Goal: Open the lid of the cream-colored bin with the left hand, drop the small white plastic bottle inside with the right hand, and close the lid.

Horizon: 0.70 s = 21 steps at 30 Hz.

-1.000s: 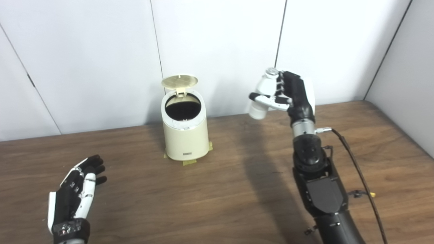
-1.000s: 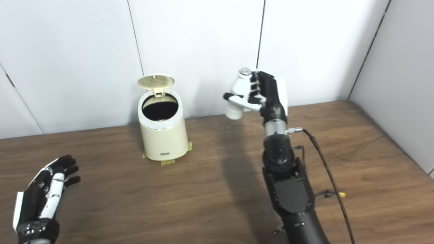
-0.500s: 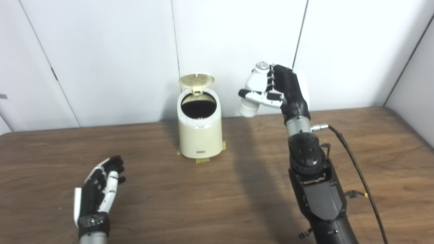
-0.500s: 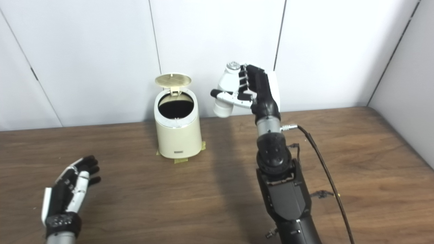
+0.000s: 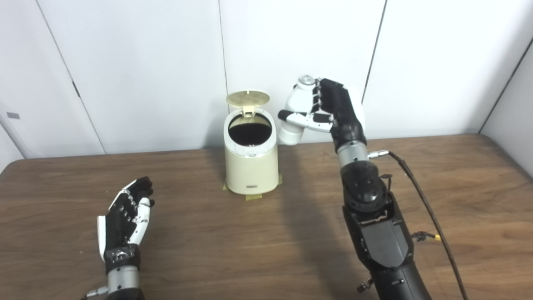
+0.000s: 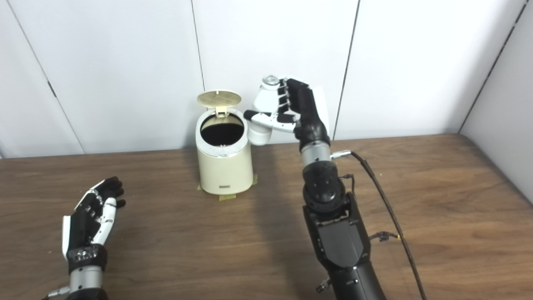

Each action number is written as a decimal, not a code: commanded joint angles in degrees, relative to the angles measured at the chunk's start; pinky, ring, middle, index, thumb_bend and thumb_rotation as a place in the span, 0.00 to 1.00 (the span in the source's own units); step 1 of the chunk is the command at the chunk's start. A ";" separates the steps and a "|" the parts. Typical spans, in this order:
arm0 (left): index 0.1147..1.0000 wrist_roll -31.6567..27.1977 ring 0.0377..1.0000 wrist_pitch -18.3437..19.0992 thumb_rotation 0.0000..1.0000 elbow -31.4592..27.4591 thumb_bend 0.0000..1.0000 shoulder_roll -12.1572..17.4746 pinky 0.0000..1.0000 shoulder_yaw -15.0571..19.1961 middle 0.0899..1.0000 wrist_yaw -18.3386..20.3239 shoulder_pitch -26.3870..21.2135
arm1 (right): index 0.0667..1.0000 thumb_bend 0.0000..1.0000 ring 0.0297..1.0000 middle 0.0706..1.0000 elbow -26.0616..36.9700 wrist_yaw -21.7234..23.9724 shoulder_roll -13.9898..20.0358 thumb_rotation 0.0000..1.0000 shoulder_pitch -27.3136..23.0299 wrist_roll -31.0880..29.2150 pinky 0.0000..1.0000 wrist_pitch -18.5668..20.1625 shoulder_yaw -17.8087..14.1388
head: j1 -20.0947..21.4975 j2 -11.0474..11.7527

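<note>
The cream-colored bin [image 5: 251, 166] stands at the back of the wooden table [image 5: 200, 241], fixed with tape. Its round lid [image 5: 247, 98] stands upright and open, and the dark inside shows. My right hand [image 5: 329, 110] is raised and shut on the small white plastic bottle [image 5: 295, 114], held tilted just right of the bin's rim and above its height. My left hand [image 5: 125, 218] is open and empty, low over the table's left front, well apart from the bin.
White wall panels [image 5: 145, 62] stand close behind the bin. A black cable [image 5: 420, 200] runs from my right wrist down over the table's right side. Another wall panel [image 5: 512, 96] closes the right side.
The camera has shifted, so the whole scene sits further right in the picture. My right hand with the bottle has moved left, closer to the bin's opening. The left hand stays low and open.
</note>
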<state>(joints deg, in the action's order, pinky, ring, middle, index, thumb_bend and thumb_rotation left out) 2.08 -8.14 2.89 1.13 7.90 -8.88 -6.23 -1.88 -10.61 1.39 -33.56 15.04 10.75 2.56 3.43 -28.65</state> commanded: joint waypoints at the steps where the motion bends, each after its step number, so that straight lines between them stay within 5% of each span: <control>1: 0.71 0.73 0.75 -0.89 0.42 1.81 0.19 -0.84 0.70 -0.62 0.73 -0.31 2.98 | 0.49 0.51 0.39 0.45 0.98 -0.19 0.02 0.00 -3.85 0.67 0.31 -2.43 0.15 | 0.05 0.01; 16: 0.71 2.93 0.74 -0.36 0.43 0.58 0.18 -2.66 0.69 -1.69 0.73 -1.58 3.47 | 0.48 0.52 0.40 0.45 -3.73 -1.22 -0.69 0.00 -6.41 2.51 0.32 -4.24 1.19 | -1.26 0.34; 21: 0.71 3.43 0.74 -0.54 0.43 0.20 0.17 -3.25 0.68 -2.11 0.73 -1.98 3.78 | 0.48 0.52 0.40 0.45 -7.25 -1.87 -0.52 0.00 -7.72 3.00 0.32 -7.67 1.70 | -1.69 0.37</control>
<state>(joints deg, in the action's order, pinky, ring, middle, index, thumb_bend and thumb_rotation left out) 4.89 -8.07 1.19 -0.95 6.50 -10.50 -4.98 -9.95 -11.52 0.93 -37.43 17.44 6.87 4.09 1.67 -28.21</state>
